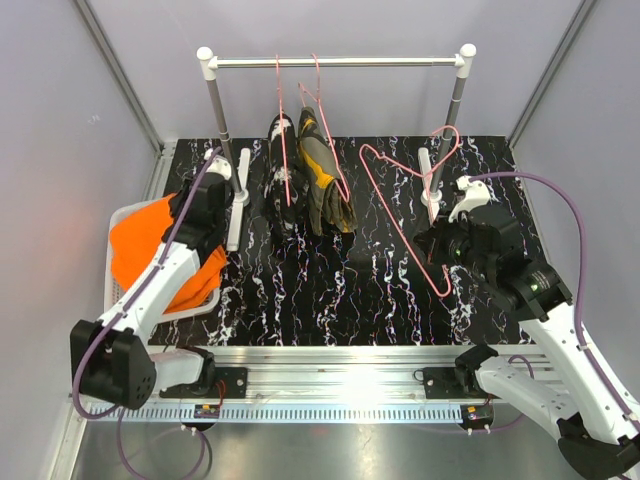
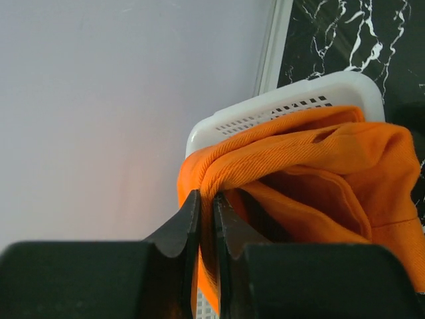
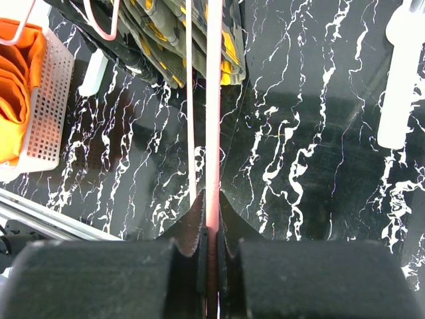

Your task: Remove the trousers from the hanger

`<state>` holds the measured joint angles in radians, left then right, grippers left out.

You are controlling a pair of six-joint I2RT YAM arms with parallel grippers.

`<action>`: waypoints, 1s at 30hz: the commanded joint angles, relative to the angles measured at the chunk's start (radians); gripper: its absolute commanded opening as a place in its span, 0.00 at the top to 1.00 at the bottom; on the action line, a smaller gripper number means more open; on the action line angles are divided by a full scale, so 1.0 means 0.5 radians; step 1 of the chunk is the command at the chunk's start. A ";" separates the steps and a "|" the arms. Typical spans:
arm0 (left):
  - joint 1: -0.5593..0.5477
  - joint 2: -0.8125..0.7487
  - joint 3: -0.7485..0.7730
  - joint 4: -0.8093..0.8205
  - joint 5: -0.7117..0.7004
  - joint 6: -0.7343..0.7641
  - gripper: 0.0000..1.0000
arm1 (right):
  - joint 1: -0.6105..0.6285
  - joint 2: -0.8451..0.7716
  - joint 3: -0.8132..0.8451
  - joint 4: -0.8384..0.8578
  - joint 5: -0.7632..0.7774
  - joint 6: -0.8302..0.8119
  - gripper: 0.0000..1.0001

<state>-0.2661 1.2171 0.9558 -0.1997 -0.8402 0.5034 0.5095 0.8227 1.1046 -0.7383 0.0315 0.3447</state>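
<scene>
Pinching orange trousers (image 2: pixel 312 173) in left gripper (image 2: pixel 206 199), in basket (image 2: pixel 285 100) left of the rail (image 1: pixel 335 62). Clamping pink hanger (image 3: pixel 214 100) in right gripper (image 3: pixel 209 203), right of the rail. Hanging under the rail: olive trousers (image 1: pixel 325 190), black trousers (image 1: pixel 280 175).

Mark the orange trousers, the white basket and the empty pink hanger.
orange trousers (image 1: pixel 140 240): top view, on the bunched cloth.
white basket (image 2: pixel 285 100): left wrist view, on its perforated rim.
empty pink hanger (image 3: pixel 214 100): right wrist view, on its straight wire.

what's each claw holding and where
The left claw pinches a fold at the edge of the orange trousers in the white basket. The right claw clamps a straight wire of the pink hanger.
</scene>
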 commanded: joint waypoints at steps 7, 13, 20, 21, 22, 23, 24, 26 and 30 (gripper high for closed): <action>-0.014 -0.096 0.582 -0.505 -0.121 -0.493 0.01 | 0.006 0.017 0.015 0.105 -0.008 -0.042 1.00; 0.017 -0.231 0.804 -1.060 0.195 -1.328 0.01 | 0.006 0.057 0.076 0.062 0.179 -0.079 1.00; 0.405 0.050 0.598 -1.153 0.872 -1.880 0.04 | 0.006 0.088 0.175 0.087 0.213 -0.134 1.00; 0.464 0.121 0.601 -1.141 0.959 -1.902 0.07 | 0.006 0.079 0.181 0.093 0.213 -0.140 1.00; 0.528 0.182 0.610 -1.129 1.038 -1.969 0.08 | 0.006 0.073 0.187 0.102 0.207 -0.143 1.00; 0.611 0.313 0.613 -1.110 1.094 -2.000 0.09 | 0.006 0.073 0.190 0.108 0.189 -0.143 1.00; 0.651 0.378 0.619 -1.064 1.167 -2.019 0.10 | 0.006 0.070 0.193 0.111 0.180 -0.143 1.00; 0.741 0.510 0.595 -1.033 1.272 -2.105 0.12 | 0.009 0.070 0.181 0.130 0.152 -0.143 1.00; 0.762 0.890 0.476 -0.981 1.263 -2.218 0.13 | 0.006 0.085 0.175 0.145 0.130 -0.140 1.00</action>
<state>0.1131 1.5887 1.2331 -0.7185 -0.2832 -0.5144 0.5095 0.8688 1.1576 -0.7250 0.1059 0.2890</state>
